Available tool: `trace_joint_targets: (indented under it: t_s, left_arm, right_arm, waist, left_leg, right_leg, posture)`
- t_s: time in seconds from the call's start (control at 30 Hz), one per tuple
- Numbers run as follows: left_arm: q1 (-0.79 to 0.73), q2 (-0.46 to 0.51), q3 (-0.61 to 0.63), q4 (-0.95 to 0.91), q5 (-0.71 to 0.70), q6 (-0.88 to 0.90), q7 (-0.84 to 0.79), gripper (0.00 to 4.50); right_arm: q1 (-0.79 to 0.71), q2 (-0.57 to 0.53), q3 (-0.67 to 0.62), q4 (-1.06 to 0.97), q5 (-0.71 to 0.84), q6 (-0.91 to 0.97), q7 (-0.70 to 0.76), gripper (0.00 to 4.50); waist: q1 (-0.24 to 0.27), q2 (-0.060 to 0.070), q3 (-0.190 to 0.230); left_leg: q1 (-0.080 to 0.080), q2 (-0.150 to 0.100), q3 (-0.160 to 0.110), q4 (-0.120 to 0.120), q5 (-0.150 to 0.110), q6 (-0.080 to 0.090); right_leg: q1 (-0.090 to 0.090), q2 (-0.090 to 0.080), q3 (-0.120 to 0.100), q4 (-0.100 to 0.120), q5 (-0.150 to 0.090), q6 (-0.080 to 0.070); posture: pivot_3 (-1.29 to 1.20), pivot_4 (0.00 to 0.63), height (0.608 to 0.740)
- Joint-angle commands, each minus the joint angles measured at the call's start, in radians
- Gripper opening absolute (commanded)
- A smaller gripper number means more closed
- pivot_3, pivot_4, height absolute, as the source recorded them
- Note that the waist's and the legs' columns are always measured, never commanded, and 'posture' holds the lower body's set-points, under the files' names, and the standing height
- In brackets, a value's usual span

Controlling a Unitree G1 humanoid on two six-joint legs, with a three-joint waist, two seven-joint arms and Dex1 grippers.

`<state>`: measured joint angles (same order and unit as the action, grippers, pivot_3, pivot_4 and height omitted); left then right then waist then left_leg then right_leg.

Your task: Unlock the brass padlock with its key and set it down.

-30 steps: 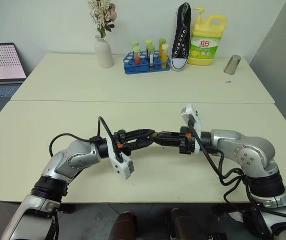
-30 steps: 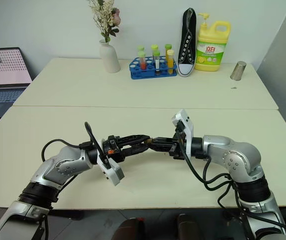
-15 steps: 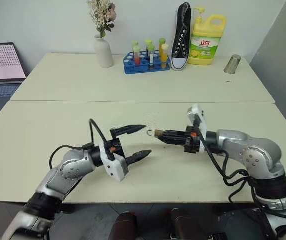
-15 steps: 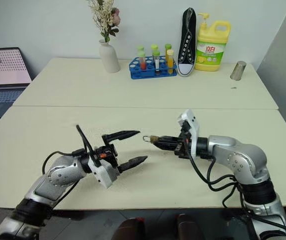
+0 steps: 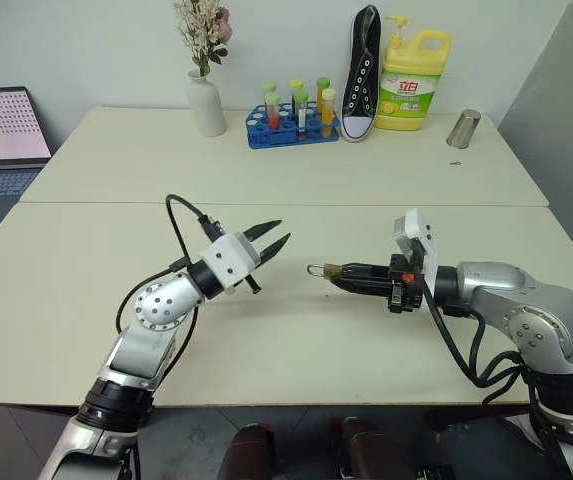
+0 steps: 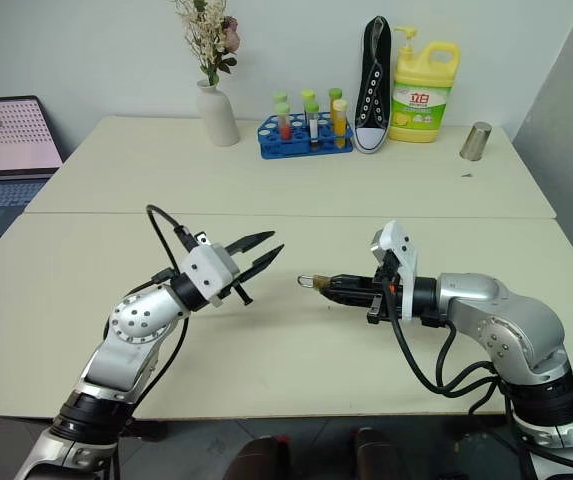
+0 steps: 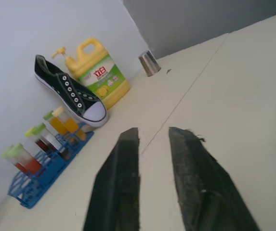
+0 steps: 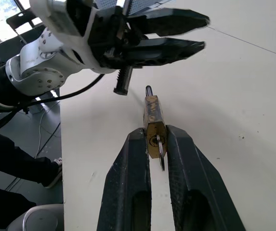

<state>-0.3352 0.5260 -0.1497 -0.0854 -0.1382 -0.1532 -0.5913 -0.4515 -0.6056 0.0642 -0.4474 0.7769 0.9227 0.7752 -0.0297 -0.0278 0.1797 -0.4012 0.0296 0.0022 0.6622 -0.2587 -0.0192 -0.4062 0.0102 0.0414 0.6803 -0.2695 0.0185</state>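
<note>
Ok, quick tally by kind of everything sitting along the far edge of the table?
Vase with flowers: 1
Test tube rack: 1
Tubes in it: 6
Black sneaker: 1
Yellow detergent jug: 1
Metal cup: 1
Total: 11

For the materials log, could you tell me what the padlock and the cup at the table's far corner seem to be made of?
The brass padlock, pinched in the right gripper, looks like dull yellow brass, with a silvery, probably steel, shackle. The cup looks like brushed metal, grey and softly reflective.
</note>
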Motion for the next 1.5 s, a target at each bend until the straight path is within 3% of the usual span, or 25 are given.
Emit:
trace_joint_targets:
  t_s: [0.03, 0.27, 0.6, 1.27, 1.5]
  left_arm:
    - [-0.018, -0.021, 0.002, -0.045, -0.113, 0.133, -0.079, 0.03]
    - [0.005, -0.012, 0.014, -0.105, -0.223, 0.275, -0.204, 0.0]
    - [0.043, -0.005, 0.039, -0.249, -0.39, 0.51, -0.253, 0.0]
    - [0.064, 0.027, 0.063, -0.344, -0.471, 0.661, -0.289, 0.0]
    - [0.06, 0.053, 0.103, -0.392, -0.562, 0.761, -0.285, 0.0]
  right_arm:
    - [-0.006, -0.005, -0.011, -0.047, 0.018, -0.019, 0.019, 0.12]
    - [-0.005, -0.007, -0.009, -0.046, 0.012, -0.02, 0.03, 0.12]
    - [-0.003, -0.009, 0.003, -0.039, -0.001, -0.026, 0.045, 0.12]
    - [0.007, -0.018, 0.008, -0.031, -0.014, -0.031, 0.055, 0.12]
    - [0.013, -0.024, 0.019, -0.024, -0.031, -0.043, 0.065, 0.12]
  waist:
    - [0.0, 0.0, 0.0]
    - [0.0, 0.0, 0.0]
    - [0.0, 0.0, 0.0]
    - [0.0, 0.0, 0.0]
    - [0.0, 0.0, 0.0]
  left_leg:
    - [0.0, 0.0, 0.0, 0.0, 0.0, 0.0]
    - [0.0, 0.0, 0.0, 0.0, 0.0, 0.0]
    - [0.0, 0.0, 0.0, 0.0, 0.0, 0.0]
    - [0.0, 0.0, 0.0, 0.0, 0.0, 0.0]
    - [0.0, 0.0, 0.0, 0.0, 0.0, 0.0]
  right_leg:
    - [0.0, 0.0, 0.0, 0.0, 0.0, 0.0]
    - [0.0, 0.001, 0.001, 0.0, 0.0, 0.0]
    - [0.0, 0.001, 0.001, 0.0, 0.0, 0.0]
    - [0.0, 0.001, 0.001, 0.0, 0.0, 0.0]
    - [0.0, 0.001, 0.002, 0.0, 0.0, 0.0]
  posture:
    - [0.0, 0.15, 0.74]
    - [0.0, 0.15, 0.74]
    - [0.0, 0.15, 0.74]
    - [0.0, 0.15, 0.74]
    - [0.0, 0.15, 0.74]
